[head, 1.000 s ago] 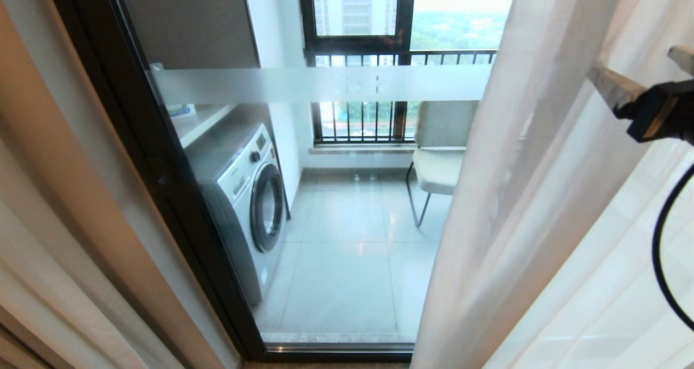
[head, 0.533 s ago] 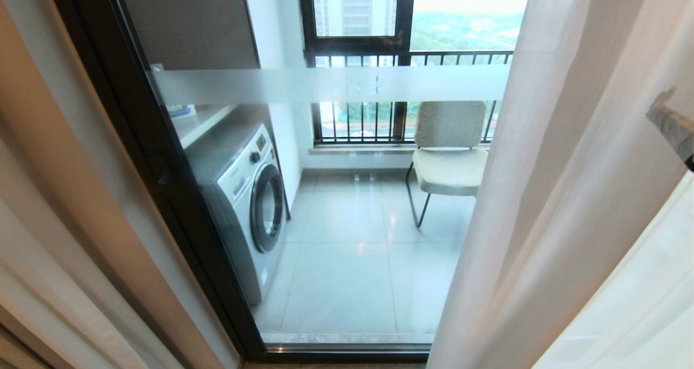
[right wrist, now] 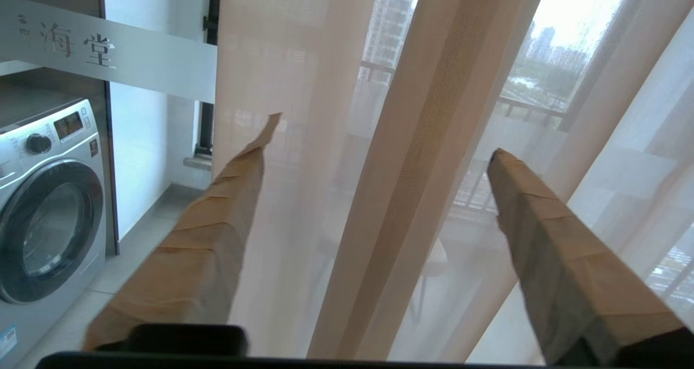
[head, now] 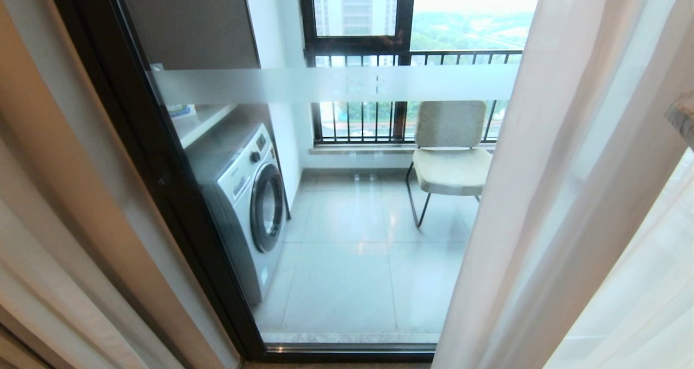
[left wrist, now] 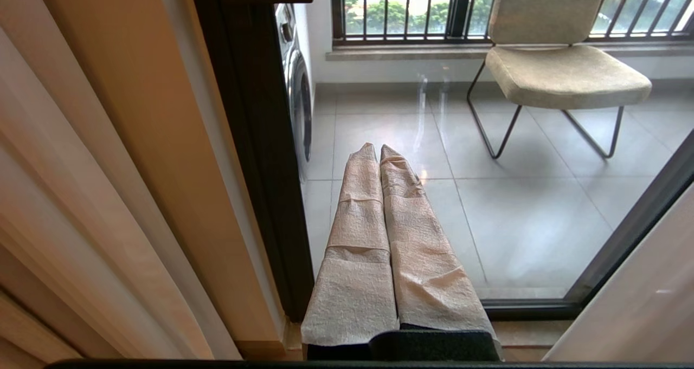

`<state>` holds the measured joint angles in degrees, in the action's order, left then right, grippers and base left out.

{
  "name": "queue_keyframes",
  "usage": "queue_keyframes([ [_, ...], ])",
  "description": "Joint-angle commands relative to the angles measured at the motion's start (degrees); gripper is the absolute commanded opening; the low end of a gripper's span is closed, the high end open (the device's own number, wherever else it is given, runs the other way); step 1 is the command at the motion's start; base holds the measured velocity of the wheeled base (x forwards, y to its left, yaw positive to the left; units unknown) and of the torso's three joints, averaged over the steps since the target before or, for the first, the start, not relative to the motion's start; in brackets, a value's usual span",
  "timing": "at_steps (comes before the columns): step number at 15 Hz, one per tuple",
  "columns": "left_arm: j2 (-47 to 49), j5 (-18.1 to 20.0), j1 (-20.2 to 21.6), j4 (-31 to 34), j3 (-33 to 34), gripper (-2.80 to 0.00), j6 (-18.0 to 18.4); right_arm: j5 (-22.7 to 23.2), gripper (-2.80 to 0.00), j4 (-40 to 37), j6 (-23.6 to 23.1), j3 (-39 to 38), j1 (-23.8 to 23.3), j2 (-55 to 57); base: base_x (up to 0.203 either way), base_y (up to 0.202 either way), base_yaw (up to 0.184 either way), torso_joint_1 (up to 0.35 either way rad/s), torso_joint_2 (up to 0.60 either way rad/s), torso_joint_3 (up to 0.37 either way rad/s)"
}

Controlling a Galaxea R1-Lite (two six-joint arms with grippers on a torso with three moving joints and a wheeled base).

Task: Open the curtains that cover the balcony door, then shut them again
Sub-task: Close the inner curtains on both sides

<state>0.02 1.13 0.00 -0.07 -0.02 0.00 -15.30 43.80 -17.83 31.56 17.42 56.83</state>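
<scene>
Sheer curtain hanging across the right side of the balcony door, right gripper spread wide in front of it.

The balcony door [head: 347,206] is showing clear glass through its middle, with its frosted band [head: 336,84] running across; beyond it a washing machine [head: 246,195] is standing on the left and a chair [head: 450,157] is sitting before the railed window [head: 379,60]. The sheer white curtain [head: 569,195] is covering the door's right part and hiding the chair's right edge, while the heavy tan curtain [head: 59,206] is hanging bunched at the left beside the black frame. The right gripper [right wrist: 379,157] is holding its paper-wrapped fingers [right wrist: 217,239] far apart and grasping nothing, a fold of sheer cloth hanging between them. The left gripper [left wrist: 378,152] is pointing low at the glass, fingers pressed together and empty.
</scene>
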Motion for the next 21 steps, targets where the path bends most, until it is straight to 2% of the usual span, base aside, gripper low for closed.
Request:
queue_keyframes([
  [1,0.0,0.0,0.0,0.0,0.0,-2.8,0.0,-0.1,-2.8,0.3,-0.1,-0.1,0.0,-0.1,0.0,0.0,0.0,0.0,0.0,0.0],
  [7,0.0,0.0,0.0,0.0,0.0,-2.8,0.0,0.0,-2.8,0.2,-0.1,-1.7,0.0,-1.6,0.0,0.0,0.0,0.0,0.0,0.0],
  [13,0.0,0.0,0.0,0.0,0.0,-2.8,0.0,0.3,-2.8,-3.4,-1.2,-9.9,-2.0,-12.3,0.0,0.0,0.0,0.0,0.0,0.0],
  [17,0.0,0.0,0.0,0.0,0.0,-2.8,0.0,0.6,-2.8,-8.3,-1.1,-16.7,-5.5,-21.5,0.0,0.0,0.0,0.0,0.0,0.0],
  [21,0.0,0.0,0.0,0.0,-0.1,-2.8,0.0,1.7,-2.8,-15.2,0.4,-25.4,-12.8,-32.7,0.0,0.0,0.0,0.0,0.0,0.0],
])
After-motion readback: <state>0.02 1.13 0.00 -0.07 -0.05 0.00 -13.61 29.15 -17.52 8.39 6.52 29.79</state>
